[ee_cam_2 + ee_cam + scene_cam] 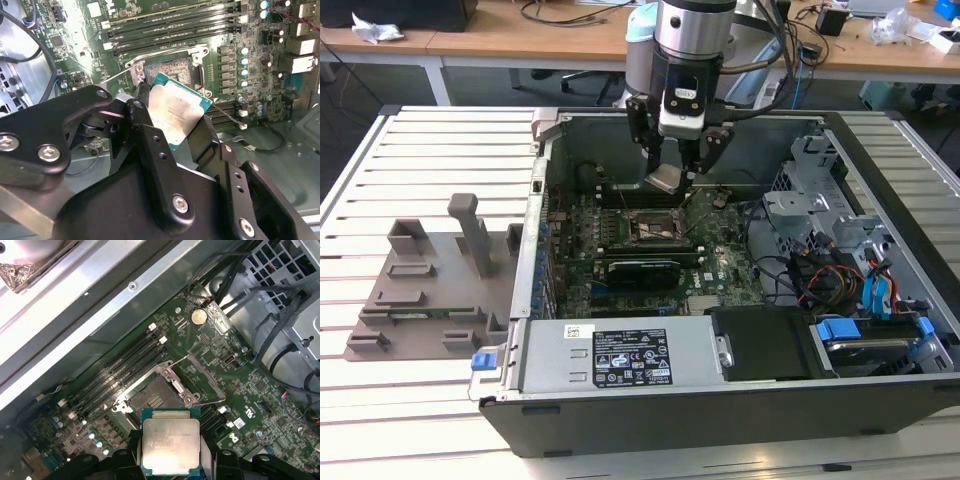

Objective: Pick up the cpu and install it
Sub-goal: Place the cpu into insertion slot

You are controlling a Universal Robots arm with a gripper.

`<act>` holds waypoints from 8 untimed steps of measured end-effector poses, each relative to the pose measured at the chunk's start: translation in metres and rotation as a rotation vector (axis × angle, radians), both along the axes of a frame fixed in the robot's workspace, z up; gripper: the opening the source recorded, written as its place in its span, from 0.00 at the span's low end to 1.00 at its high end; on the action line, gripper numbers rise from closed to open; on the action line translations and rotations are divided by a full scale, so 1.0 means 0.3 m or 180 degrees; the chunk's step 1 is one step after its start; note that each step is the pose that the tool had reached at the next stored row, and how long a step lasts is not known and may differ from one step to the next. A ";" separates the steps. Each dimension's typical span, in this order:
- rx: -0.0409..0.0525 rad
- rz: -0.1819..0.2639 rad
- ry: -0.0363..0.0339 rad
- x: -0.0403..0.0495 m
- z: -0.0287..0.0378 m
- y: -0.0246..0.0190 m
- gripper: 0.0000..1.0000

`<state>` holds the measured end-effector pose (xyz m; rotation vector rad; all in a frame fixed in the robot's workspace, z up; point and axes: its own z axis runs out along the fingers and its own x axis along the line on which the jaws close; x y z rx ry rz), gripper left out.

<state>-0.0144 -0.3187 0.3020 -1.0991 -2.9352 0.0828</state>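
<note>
The cpu [665, 179], a small square chip with a silvery top, hangs tilted in my gripper [672, 172] above the open computer case. In the second wrist view the black fingers [142, 117] press its two opposite edges, and the cpu [172, 111] floats over the open socket [170, 70]. In the first wrist view the cpu [170, 442] sits just short of the socket [152, 397], whose metal frame stands open. The socket [655, 228] lies on the green motherboard [720, 265] a short way below the chip.
A long black expansion card [642, 270] lies just nearer than the socket. Memory slots [122, 367] run beside the socket. Cables and a drive cage [840, 250] fill the case toward the exterior view's right. A grey fixture [440, 280] stands outside the case on the left.
</note>
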 end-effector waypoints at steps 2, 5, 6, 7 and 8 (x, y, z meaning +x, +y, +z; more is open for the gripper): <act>-0.0002 -0.0069 0.0000 0.000 0.000 0.000 0.55; -0.0004 -0.0145 0.0000 0.000 0.000 0.000 0.55; -0.0004 -0.0169 0.0000 0.000 0.000 0.000 0.55; -0.0005 -0.0195 0.0000 0.000 0.000 0.000 0.55; -0.0005 -0.0226 0.0000 0.000 0.000 0.000 0.55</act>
